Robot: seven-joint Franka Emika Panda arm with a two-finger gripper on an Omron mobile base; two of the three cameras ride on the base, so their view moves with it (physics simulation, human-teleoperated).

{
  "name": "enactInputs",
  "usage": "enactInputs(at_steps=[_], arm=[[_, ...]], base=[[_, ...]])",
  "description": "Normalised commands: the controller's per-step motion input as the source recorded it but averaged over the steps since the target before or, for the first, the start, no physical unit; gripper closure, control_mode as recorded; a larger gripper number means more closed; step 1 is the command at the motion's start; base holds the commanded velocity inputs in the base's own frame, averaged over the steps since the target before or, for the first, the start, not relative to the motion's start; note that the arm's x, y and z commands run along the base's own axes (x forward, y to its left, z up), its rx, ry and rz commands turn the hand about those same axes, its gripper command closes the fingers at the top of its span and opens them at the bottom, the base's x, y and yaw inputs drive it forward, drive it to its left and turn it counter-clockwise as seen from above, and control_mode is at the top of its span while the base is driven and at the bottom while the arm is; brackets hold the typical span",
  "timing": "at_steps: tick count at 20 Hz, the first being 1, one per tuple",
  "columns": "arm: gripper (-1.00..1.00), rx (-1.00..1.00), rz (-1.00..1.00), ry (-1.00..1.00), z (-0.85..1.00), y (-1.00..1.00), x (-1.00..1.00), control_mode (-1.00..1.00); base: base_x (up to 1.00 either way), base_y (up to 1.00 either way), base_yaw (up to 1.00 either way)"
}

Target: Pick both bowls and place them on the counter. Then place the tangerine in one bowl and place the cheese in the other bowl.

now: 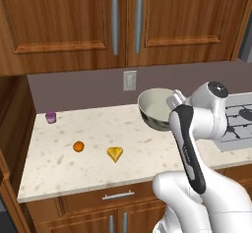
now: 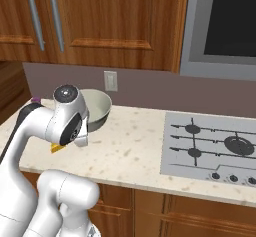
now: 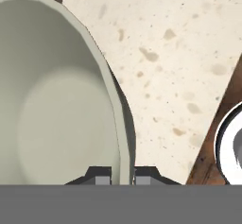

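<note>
My gripper [image 3: 122, 176] is shut on the rim of the pale cream-grey bowl [image 3: 52, 100], one finger inside and one outside. The bowl [image 1: 156, 108] hangs tilted, low over the back of the beige speckled counter [image 1: 59, 163], and I cannot tell whether it touches. From the right it shows behind my arm as the bowl [image 2: 95, 108]. The tangerine [image 1: 78, 146] lies on the counter to the left. The yellow cheese [image 1: 115, 153] wedge lies just right of it, and a corner of the cheese [image 2: 57, 148] peeks out by my arm.
A small purple cup [image 1: 50, 117] stands at the counter's back left. The stove top [image 2: 210, 148] lies to the right of the bowl. Wooden wall cabinets [image 1: 118, 20] hang above, with an outlet [image 1: 129, 80] on the wall behind.
</note>
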Motion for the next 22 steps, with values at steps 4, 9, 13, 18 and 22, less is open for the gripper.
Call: enactInputs(at_steps=[4,9,13,18,22], arm=[[1.00,0.01,0.01,0.04,-0.51,0.06,0.28,-1.00],[1.00,0.00,0.05,-0.05,-0.55,0.16,0.42,-1.00],[1.00,-0.04,0.03,0.00,-0.62,0.19,0.50,-1.00],[1.00,-0.01,0.05,0.19,-0.44,0.03,0.61,-1.00],[1.00,0.00,0.08,0.13,-0.46,0.08,0.54,-1.00]], base=[[0.00,0.00,0.00],[0.00,0.00,0.00],[0.00,0.00,0.00],[0.00,0.00,0.00],[0.00,0.00,0.00]])
